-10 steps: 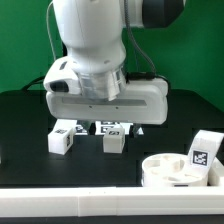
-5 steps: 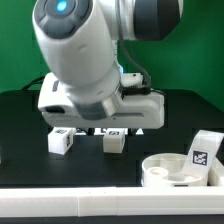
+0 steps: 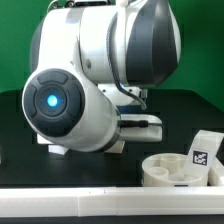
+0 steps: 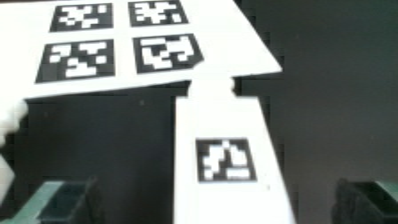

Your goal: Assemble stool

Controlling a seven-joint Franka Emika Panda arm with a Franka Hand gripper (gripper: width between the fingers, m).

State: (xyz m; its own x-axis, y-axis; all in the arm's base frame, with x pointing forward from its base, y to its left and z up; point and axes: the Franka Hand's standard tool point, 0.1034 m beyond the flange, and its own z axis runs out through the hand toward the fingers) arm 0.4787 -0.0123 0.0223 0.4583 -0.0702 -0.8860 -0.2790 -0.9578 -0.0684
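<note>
**Desk lead:** What sits closest to the exterior camera?

**Operator:** I see the white rail (image 3: 100,203) along the front edge of the black desk (image 3: 25,170). Just behind it, toward the exterior view's right, the round seat disc (image 3: 170,172) lies flat with its recesses facing up. A small tagged leg block (image 3: 203,150) stands upright at the disc's right side. I can't tell whether it rests on the disc or just beside it.

**Desk lead:** And the arm?

**Operator:** The arm (image 3: 110,60) fills the middle of that view, with a blue-lit round cap (image 3: 50,101) turned toward the camera. Behind it is a green wall (image 3: 200,50). The arm's bulk hides the end effector there, so I go by the wrist view.

**Desk lead:** What is its state?

**Operator:** The end effector (image 4: 210,203) is spread wide and grips nothing. Its 2 dark fingertips (image 4: 54,202) sit well apart. Between them a long white leg (image 4: 226,140) lies flat on the desk, with 1 tag on its upper face. Black desk shows on both sides of the leg, so neither fingertip touches it.

**Desk lead:** What lies beyond the leg?

**Operator:** I see the marker board (image 4: 222,50), with 4 tags in view. The leg's far end meets the board's edge. The picture is too blurred for me to tell whether it touches or overlaps.
</note>
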